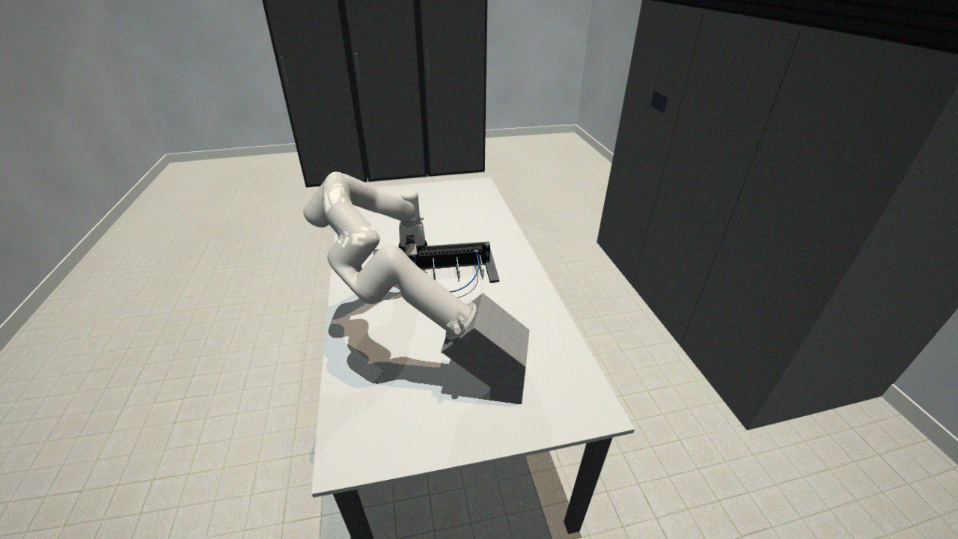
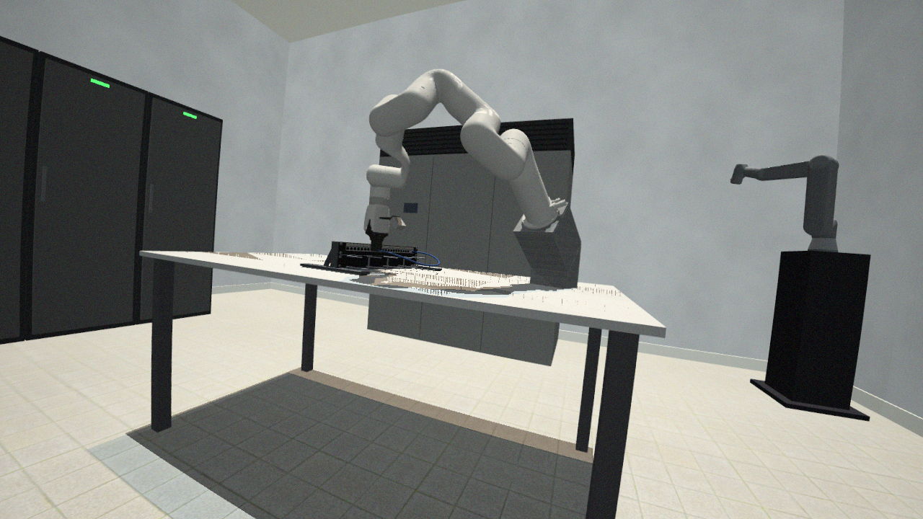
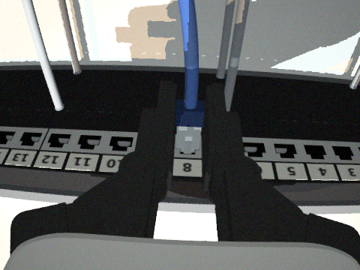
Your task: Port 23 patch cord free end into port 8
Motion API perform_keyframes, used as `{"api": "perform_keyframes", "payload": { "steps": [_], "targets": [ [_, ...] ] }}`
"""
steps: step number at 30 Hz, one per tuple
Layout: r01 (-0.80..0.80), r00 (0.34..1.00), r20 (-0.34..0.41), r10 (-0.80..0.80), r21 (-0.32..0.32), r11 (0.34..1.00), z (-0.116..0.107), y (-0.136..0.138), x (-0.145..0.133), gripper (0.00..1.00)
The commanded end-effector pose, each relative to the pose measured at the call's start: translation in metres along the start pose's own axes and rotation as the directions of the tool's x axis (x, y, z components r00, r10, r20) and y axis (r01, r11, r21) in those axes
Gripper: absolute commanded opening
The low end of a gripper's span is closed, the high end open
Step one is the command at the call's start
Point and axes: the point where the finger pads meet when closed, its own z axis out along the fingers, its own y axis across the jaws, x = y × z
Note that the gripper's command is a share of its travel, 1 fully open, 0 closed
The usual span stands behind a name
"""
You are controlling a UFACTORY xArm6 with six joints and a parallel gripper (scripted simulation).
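My gripper (image 3: 190, 105) (image 2: 377, 244) is shut on the patch cord's plug. The plug's blue boot (image 3: 190, 117) is between the fingertips. Its clear front part (image 3: 188, 139) lies in line with port 8, just above the white plate 8 (image 3: 187, 168) in the wrist view. The plug covers the port opening; its depth and whether it is latched cannot be told. The blue cord (image 3: 192, 76) runs straight away from the boot and loops beside the black rack (image 1: 438, 257) (image 3: 101, 90) in the top and exterior views. The fingers hide plates 9 and 7 and part of plate 6.
Pale rods (image 3: 45, 67) (image 3: 232, 82) stand out from the rack on both sides of the cord. The rack stands on the white table (image 1: 428, 436) (image 2: 619, 313). The arm's grey base block (image 1: 492, 348) (image 2: 554, 258) stands on the same table, on the cord's side of the rack.
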Motion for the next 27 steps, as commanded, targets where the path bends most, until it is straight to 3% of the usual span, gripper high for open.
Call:
{"api": "perform_keyframes", "payload": {
  "steps": [1,27],
  "targets": [
    [0.001,1.000,0.005,-0.001,0.001,1.000,-0.0017,0.0003,-0.0018,0.00],
    [0.001,1.000,0.004,-0.001,0.001,1.000,-0.0020,0.0004,-0.0040,0.00]
  ]
}}
